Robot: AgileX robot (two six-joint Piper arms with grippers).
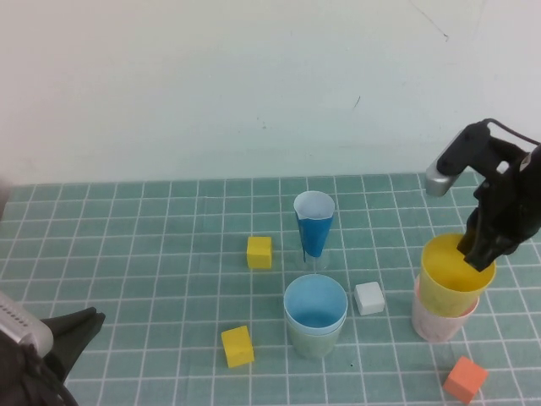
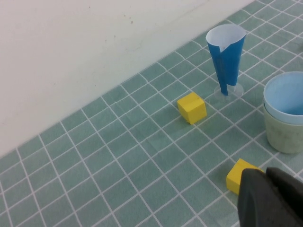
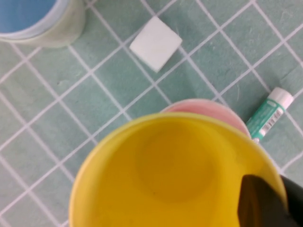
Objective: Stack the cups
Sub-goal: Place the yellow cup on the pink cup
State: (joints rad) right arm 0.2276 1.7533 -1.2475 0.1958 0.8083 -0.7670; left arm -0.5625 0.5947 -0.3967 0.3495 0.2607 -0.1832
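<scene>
My right gripper (image 1: 480,254) is shut on the rim of the yellow cup (image 1: 452,277), one finger inside and one outside, and holds it in the mouth of the pale pink cup (image 1: 437,322) at the right. In the right wrist view the yellow cup (image 3: 170,175) fills the picture with the pink cup's rim (image 3: 208,108) behind it. The light blue cup (image 1: 315,304) sits nested in the sage green cup (image 1: 311,338) at the middle; both show in the left wrist view (image 2: 286,101). My left gripper (image 1: 72,334) is parked at the near left, shut and empty.
A narrow dark-blue cone cup (image 1: 314,224) stands behind the blue cup. Two yellow blocks (image 1: 259,251) (image 1: 237,346), a white block (image 1: 369,298) and an orange block (image 1: 466,378) lie on the tiled table. A small green-and-white tube (image 3: 267,115) lies beside the pink cup.
</scene>
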